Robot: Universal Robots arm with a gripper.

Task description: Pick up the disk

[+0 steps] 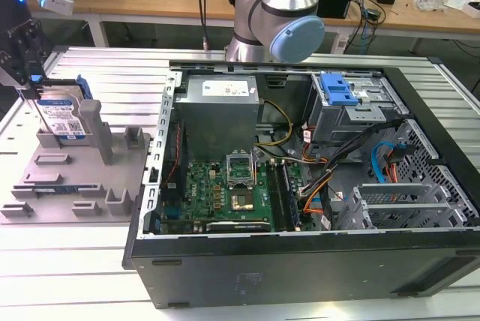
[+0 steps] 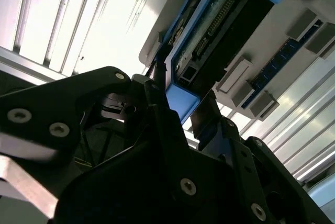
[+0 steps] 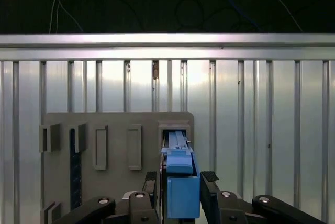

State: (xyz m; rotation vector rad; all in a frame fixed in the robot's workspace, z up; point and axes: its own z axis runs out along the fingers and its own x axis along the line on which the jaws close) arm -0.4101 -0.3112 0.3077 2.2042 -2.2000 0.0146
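Note:
The disk [image 1: 64, 117] is a silver drive with a white-and-blue label and blue side rails. It stands on edge in a slot of the grey fixture tray [image 1: 67, 186], at the exterior view's left. My gripper [image 1: 34, 90] comes down on its upper edge from above. In the first wrist view the two black fingers [image 3: 152, 182] stand on both sides of the disk's blue rail [image 3: 182, 198] with a gap at the left finger, so the gripper [image 3: 180, 182] is still open around it. The second wrist view shows the same open fingers around the blue end of the disk [image 2: 209, 30], which still sits in the tray.
An open computer case [image 1: 300, 261] fills the middle and the exterior view's right, with a blue drive-bay bracket [image 1: 335, 90] inside. The arm's base [image 1: 277, 13] rises behind it. Upright grey posts [image 1: 97, 130] stand on the tray beside the disk. The ribbed metal table [image 3: 261, 130] surrounds it.

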